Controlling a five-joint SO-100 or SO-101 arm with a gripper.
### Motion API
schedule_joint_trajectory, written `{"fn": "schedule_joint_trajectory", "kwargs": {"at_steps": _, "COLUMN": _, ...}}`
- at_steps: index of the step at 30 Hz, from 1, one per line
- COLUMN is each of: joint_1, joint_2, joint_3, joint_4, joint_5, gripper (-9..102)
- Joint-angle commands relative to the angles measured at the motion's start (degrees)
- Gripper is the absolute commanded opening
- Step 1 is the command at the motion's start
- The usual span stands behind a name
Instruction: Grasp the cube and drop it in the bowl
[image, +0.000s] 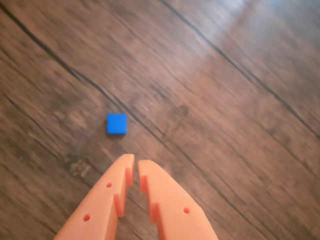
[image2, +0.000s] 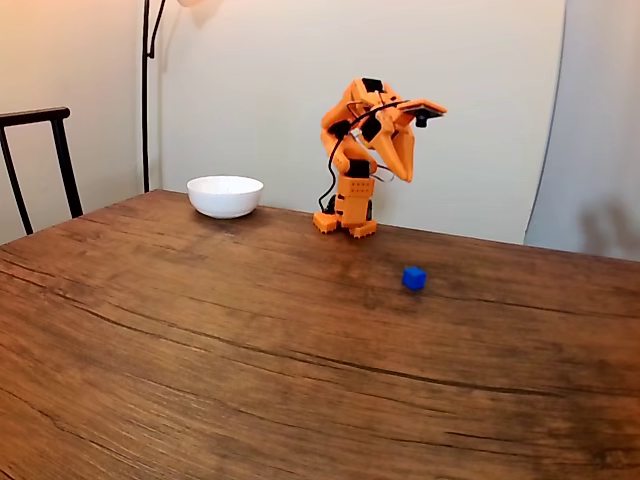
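- The cube (image2: 414, 278) is seen in the fixed view resting on the wooden table (image2: 200, 340), right of centre and nearer to the camera than the arm's base; nothing is touching it.
- In the wrist view the cube (image: 116, 124) is shown lying flat on the wood, just beyond the fingertips and a little to their left, clearly apart from them.
- The gripper (image: 135, 162) is seen in the wrist view with its two orange fingers drawn nearly together, only a thin slit being left between the tips; nothing is held between them.
- In the fixed view the gripper (image2: 405, 172) is carried high above the table with the arm folded over its base, the fingers pointing down, well above the cube.
- The bowl (image2: 225, 196) is placed at the far left of the table, well apart from the cube and to the left of the arm's base; nothing can be made out inside it from this angle.
- The task is judged to be at its very start: no grasp has been made and the cube is not yet lifted.
- What is left is judged to be everything: the fingers must be spread, lowered around the cube, pressed onto it, carried left to the bowl and released.
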Motion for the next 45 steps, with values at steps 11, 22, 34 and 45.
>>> {"fn": "schedule_joint_trajectory", "kwargs": {"at_steps": 11, "joint_1": -0.1, "joint_2": -3.3, "joint_3": -3.1, "joint_4": -1.5, "joint_5": -2.8, "gripper": 0}}
{"fn": "schedule_joint_trajectory", "kwargs": {"at_steps": 22, "joint_1": -0.2, "joint_2": -3.4, "joint_3": -3.1, "joint_4": -4.0, "joint_5": -3.7, "gripper": 0}}
{"fn": "schedule_joint_trajectory", "kwargs": {"at_steps": 34, "joint_1": -2.1, "joint_2": -12.4, "joint_3": -4.7, "joint_4": -6.0, "joint_5": -3.8, "gripper": 0}}
{"fn": "schedule_joint_trajectory", "kwargs": {"at_steps": 45, "joint_1": -2.6, "joint_2": -17.3, "joint_3": -5.3, "joint_4": -7.6, "joint_5": -3.6, "gripper": 0}}
